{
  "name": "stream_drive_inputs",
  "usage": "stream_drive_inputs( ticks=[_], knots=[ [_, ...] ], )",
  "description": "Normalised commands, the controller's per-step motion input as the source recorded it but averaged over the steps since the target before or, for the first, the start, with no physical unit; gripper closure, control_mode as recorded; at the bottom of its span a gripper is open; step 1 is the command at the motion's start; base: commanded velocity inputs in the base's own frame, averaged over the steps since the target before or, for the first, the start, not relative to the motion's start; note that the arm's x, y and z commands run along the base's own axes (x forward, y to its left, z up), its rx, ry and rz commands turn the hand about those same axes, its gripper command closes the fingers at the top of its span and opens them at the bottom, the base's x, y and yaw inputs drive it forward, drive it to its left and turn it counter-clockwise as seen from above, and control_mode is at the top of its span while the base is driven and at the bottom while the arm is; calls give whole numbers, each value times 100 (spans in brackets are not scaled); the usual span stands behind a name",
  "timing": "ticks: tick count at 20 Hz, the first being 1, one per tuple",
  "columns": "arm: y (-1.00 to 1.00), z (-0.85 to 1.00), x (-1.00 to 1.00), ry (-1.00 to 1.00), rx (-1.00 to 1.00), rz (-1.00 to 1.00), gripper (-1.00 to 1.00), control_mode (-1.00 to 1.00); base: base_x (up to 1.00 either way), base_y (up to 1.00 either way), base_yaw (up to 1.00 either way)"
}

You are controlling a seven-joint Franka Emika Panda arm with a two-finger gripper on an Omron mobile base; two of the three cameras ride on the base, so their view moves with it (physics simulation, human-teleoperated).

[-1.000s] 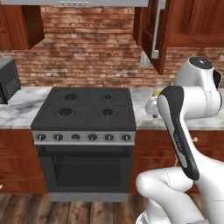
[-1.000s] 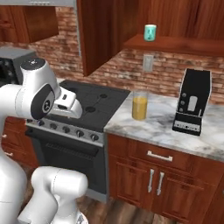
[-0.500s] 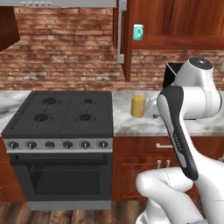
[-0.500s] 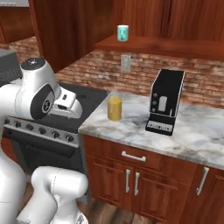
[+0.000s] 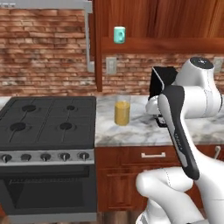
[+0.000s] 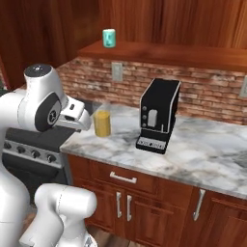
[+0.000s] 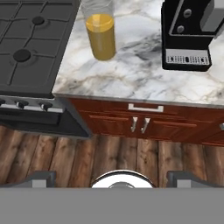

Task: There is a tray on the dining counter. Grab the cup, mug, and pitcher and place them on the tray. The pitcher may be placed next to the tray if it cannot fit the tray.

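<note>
Pitcher (image 5: 122, 113): tall clear glass cylinder holding orange-yellow liquid, upright on the marble kitchen worktop (image 5: 135, 131), close to the worktop's edge beside the black stove (image 5: 43, 122); seen also in the right base view (image 6: 102, 123) and in the hand view (image 7: 101, 36), free of any contact. Mug (image 5: 119, 34): small light teal, upright on the wooden shelf (image 5: 162, 43) above the brick backsplash (image 5: 43, 61), higher than the pitcher and slightly to its stove side; in the right base view (image 6: 109, 37) it stands at the shelf's near end. Coffee machine (image 6: 158, 116): black, boxy, on the same worktop, on the far side of the pitcher from the stove, near it but apart. Wall outlet (image 6: 116, 71): pale plate on the brick, between the shelf and the worktop. Wood cabinets (image 6: 144, 202): reddish doors and a drawer with metal handles under the marble. Gripper (image 7: 111, 179): fingers spread wide, nothing between them, held over the plank floor (image 7: 109, 157) in front of the cabinets, well apart from the pitcher. Arm (image 5: 183, 113): white, folded in front of the coffee machine in the left base view.
</note>
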Motion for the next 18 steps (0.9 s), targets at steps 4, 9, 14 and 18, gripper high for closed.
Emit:
stream_drive_inputs(
  ticks=[4, 9, 14, 18],
  knots=[
    [0, 0, 0, 0, 0, 0, -100, 100, 34, -2, -19],
    [0, 0, 0, 0, 0, 0, -100, 100, 44, -3, -18],
    [0, 0, 0, 0, 0, 0, -100, 100, 49, -1, -17],
    [0, 0, 0, 0, 0, 0, -100, 100, 39, 0, -19]
  ],
)
